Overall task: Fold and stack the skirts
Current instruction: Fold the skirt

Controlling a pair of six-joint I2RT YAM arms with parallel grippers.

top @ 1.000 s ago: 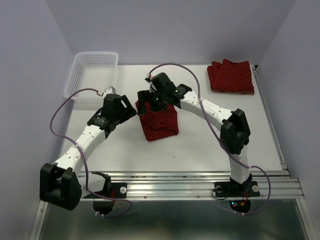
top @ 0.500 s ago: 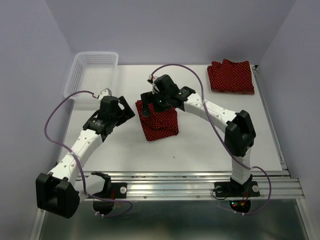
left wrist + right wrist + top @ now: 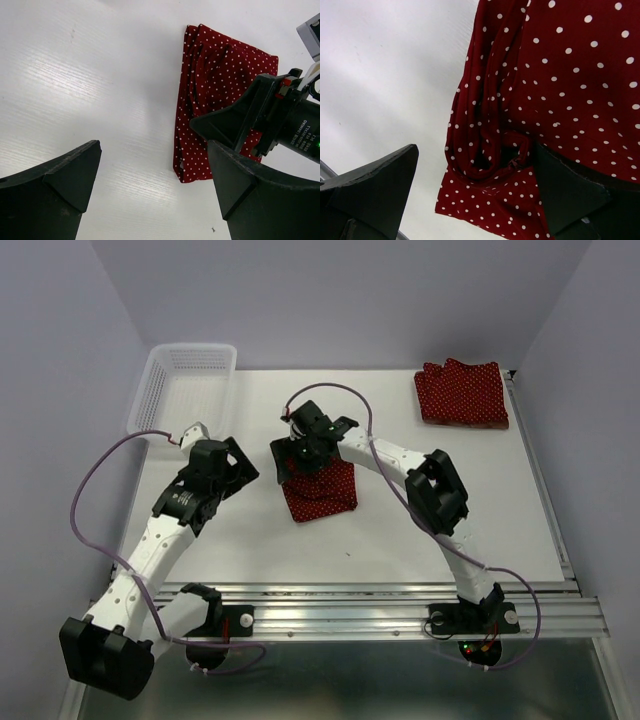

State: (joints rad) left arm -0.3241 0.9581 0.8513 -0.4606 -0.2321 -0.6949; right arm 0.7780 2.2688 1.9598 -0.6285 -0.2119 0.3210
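1. Roughly at the middle of the white table (image 3: pixel 420 540) lies one folded skirt (image 3: pixel 320 495), dark red with tiny white dots, a flat, slightly skewed rectangle.
2. Its left edge shows several stacked layers of cloth in the left wrist view (image 3: pixel 200 100). In the right wrist view (image 3: pixel 570 75) that edge bunches into a small curl at one corner.
3. The right claw (image 3: pixel 287 465) hangs over that left edge of the folded skirt with its jaws spread wide.
4. In its own camera the right claw (image 3: pixel 475 185) has one finger over the dotted cloth and the other over bare table beside it, with the layered edge between them. It holds nothing, and whether a fingertip touches the cloth cannot be told.
5. The left claw (image 3: pixel 240 464) hovers to the left of the folded skirt, clear of it, jaws equally wide and empty.
6. Seen from the left wrist, the left claw (image 3: pixel 152 172) frames bare table and a corner of the folded skirt, with the rest of the skirt ahead and the right claw's black body in front of the cloth.
7. A second pile of skirts (image 3: pixel 462 392) in the same dotted red lies well apart from the folded skirt, beyond it to the right.
8. A white lattice basket (image 3: pixel 185 385) stands beyond the folded skirt to the left, also well apart.
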